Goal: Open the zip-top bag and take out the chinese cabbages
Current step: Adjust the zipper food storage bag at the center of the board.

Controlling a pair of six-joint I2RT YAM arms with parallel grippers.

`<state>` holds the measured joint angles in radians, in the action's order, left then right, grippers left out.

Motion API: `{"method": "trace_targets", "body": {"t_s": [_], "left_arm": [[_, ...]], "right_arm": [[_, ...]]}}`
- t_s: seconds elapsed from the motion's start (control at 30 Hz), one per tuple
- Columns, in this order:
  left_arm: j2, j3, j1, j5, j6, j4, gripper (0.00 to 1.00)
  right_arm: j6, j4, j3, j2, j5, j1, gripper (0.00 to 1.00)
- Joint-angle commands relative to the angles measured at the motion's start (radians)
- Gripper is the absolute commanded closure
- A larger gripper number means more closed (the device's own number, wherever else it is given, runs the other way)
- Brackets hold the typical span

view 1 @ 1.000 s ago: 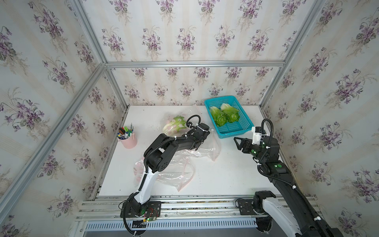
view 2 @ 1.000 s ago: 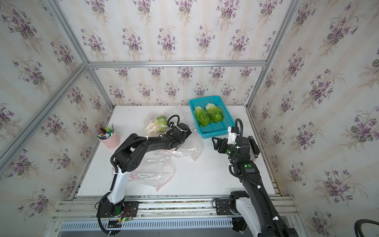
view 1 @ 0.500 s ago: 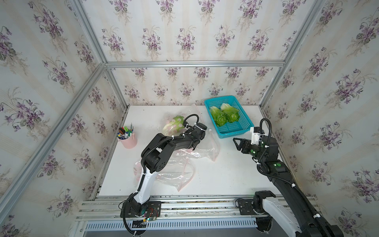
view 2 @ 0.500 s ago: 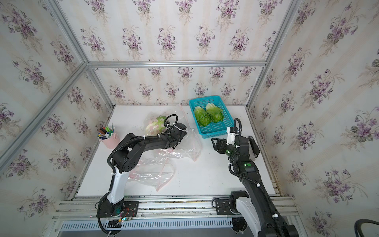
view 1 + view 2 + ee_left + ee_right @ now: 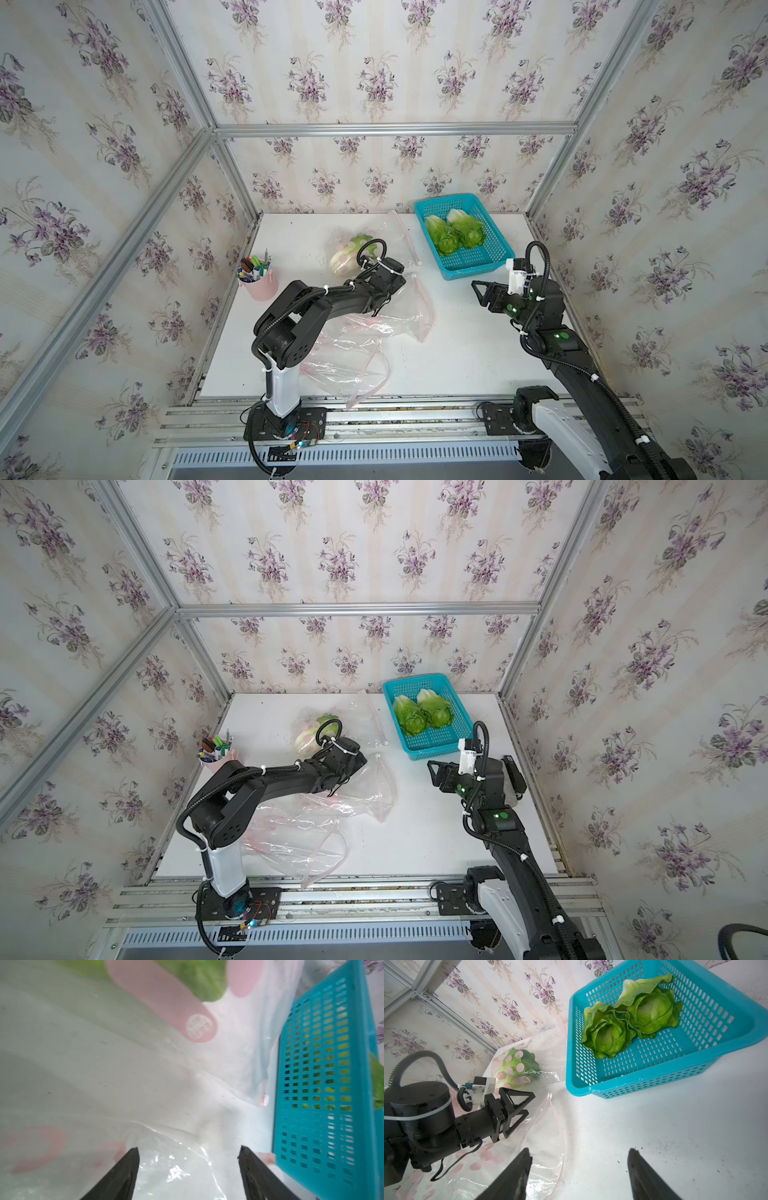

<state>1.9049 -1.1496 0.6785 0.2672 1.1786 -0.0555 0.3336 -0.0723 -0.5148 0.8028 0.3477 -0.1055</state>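
Beside the bagged cabbage (image 5: pixel 529 1062), right wrist view shows left end effector (image 5: pixel 531 1103) gaping empty, hidden from above.

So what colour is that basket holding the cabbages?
The basket is turquoise; right wrist view shows it best.

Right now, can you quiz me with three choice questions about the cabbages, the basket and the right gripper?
1. Where is the cabbage outside the basket? A in a dotted clear bag; B under the basket; C in a gripper.
2. How many cabbages lie in the basket? A one; B two; C three.
3. The right gripper is: A open, empty; B shut on a cabbage; C shut on the bag.
1 A, dotted plastic covers it; 2 B, two heads lie there; 3 A, its fingers stand apart, nothing between.
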Motion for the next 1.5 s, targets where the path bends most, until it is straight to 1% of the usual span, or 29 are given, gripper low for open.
{"method": "trace_targets", "body": {"t_s": [0.0, 0.1, 0.2, 0.3, 0.4, 0.6, 0.7, 0.83, 0.93, 1.03, 1.1, 1.2, 1.27, 1.47], "left_arm": [[0.000, -0.099, -0.001, -0.080, -0.084, 0.036, 0.18], [0.040, -0.205, 0.003, -0.096, -0.117, 0.061, 0.14], [0.092, -0.260, 0.001, -0.057, -0.088, 0.065, 0.14], [0.135, -0.265, 0.001, -0.008, -0.024, 0.057, 0.14], [0.170, -0.254, 0.004, 0.016, 0.018, 0.019, 0.14], [0.253, -0.309, 0.004, 0.008, 0.017, 0.013, 0.14], [0.275, -0.321, 0.003, 0.043, 0.018, 0.016, 0.15], [0.308, -0.356, -0.008, 0.077, 0.006, 0.017, 0.19], [0.334, -0.394, -0.019, 0.087, -0.016, 0.032, 0.25], [0.359, -0.435, -0.030, 0.094, -0.050, 0.048, 0.34], [0.374, -0.462, -0.036, 0.095, -0.069, 0.054, 0.42], [0.397, -0.489, -0.044, 0.088, -0.069, 0.054, 0.56], [0.413, -0.508, -0.046, 0.075, -0.068, 0.053, 0.60], [0.457, -0.536, -0.051, 0.047, -0.056, 0.030, 0.79]], "right_arm": [[-0.004, 0.015, 0.000, -0.004, -0.011, -0.003, 0.29], [-0.004, 0.021, 0.001, 0.000, -0.011, -0.003, 0.29], [-0.004, 0.027, 0.002, 0.005, -0.013, -0.005, 0.29], [-0.004, 0.032, 0.004, 0.009, -0.010, -0.005, 0.29], [-0.004, 0.036, 0.004, 0.013, -0.009, -0.005, 0.29], [-0.005, 0.041, 0.001, 0.025, -0.003, -0.005, 0.29], [-0.006, 0.041, 0.001, 0.024, -0.002, -0.005, 0.29], [-0.005, 0.037, 0.002, 0.021, -0.006, -0.005, 0.29], [-0.004, 0.040, 0.005, 0.019, -0.006, -0.006, 0.30], [-0.003, 0.039, 0.006, 0.020, -0.005, -0.006, 0.30], [-0.001, 0.040, 0.008, 0.023, -0.008, -0.006, 0.30], [-0.001, 0.047, 0.014, 0.032, -0.015, -0.007, 0.30], [-0.001, 0.050, 0.014, 0.041, -0.016, -0.007, 0.30], [-0.013, 0.031, 0.006, 0.036, -0.022, -0.017, 0.31]]}}
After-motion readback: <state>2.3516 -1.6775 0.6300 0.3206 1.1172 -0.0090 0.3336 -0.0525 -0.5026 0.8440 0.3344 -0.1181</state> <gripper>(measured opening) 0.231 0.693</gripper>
